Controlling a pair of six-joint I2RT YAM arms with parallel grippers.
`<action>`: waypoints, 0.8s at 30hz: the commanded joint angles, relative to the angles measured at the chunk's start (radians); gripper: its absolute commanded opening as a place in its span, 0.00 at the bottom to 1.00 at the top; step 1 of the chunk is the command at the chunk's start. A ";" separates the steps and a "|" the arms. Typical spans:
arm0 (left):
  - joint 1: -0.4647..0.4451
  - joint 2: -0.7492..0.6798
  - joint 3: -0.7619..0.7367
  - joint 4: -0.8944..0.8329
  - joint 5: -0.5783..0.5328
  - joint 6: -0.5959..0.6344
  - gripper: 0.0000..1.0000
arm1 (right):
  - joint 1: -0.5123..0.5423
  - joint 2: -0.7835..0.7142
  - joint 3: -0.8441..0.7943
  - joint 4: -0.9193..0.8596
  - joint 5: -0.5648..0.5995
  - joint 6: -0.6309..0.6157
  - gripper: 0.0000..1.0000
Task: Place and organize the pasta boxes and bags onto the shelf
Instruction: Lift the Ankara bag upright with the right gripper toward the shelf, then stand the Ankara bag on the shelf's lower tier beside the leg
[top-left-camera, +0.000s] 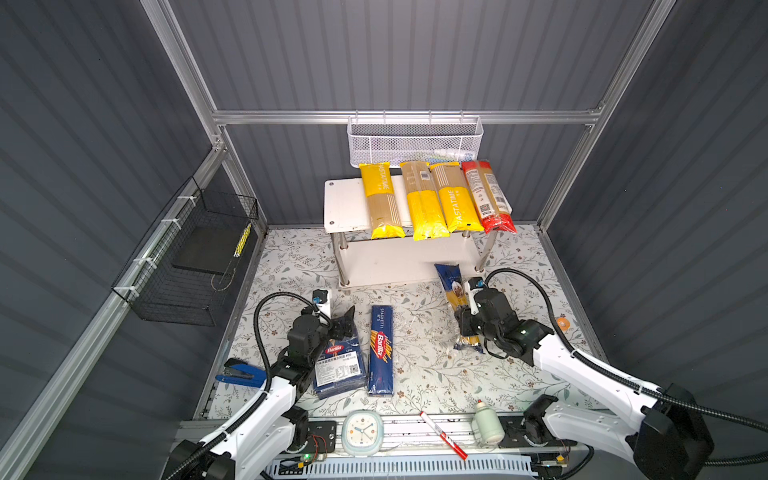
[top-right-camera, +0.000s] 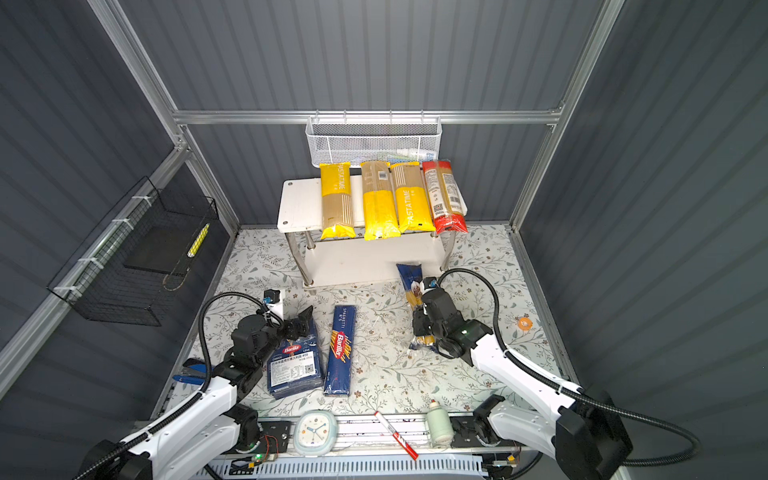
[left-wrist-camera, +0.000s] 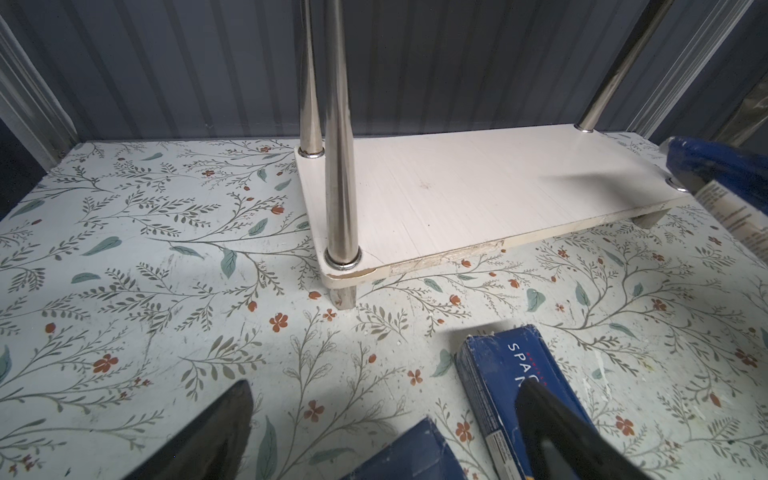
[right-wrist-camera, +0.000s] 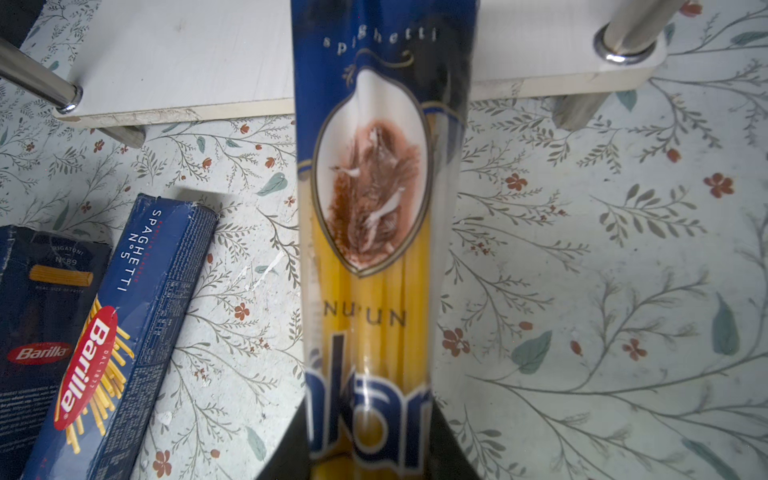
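Observation:
The white shelf (top-left-camera: 343, 203) carries three yellow bags (top-left-camera: 380, 199) (top-left-camera: 422, 203) (top-left-camera: 453, 199) and a red bag (top-left-camera: 488, 195) on its top board; its lower board (left-wrist-camera: 457, 187) is bare. My right gripper (right-wrist-camera: 368, 415) is shut on the yellow-and-navy bag (right-wrist-camera: 374, 208), and the bag's far end reaches over the lower board's front edge near the right leg. A wide pasta box (top-left-camera: 338, 368) and a narrow pasta box (top-left-camera: 381, 351) lie side by side at the front left. My left gripper (left-wrist-camera: 386, 386) hangs open over the wide box's far end, holding nothing.
A white mesh basket (top-left-camera: 415, 139) hangs on the back wall above the shelf. A black wire basket (top-left-camera: 195, 257) hangs on the left wall. A blue stapler (top-left-camera: 241, 372) lies by the left arm. A clock (top-left-camera: 361, 432), a red marker (top-left-camera: 442, 434) and a bottle (top-left-camera: 488, 424) line the front edge.

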 joint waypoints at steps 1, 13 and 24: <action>0.000 0.005 0.021 0.014 -0.005 -0.003 0.99 | -0.026 0.001 0.095 0.083 -0.004 -0.061 0.27; -0.001 0.005 0.021 0.014 -0.004 -0.003 0.99 | -0.141 0.144 0.215 0.133 -0.046 -0.111 0.27; -0.001 0.003 0.020 0.014 -0.006 -0.003 0.99 | -0.219 0.266 0.304 0.200 -0.093 -0.097 0.28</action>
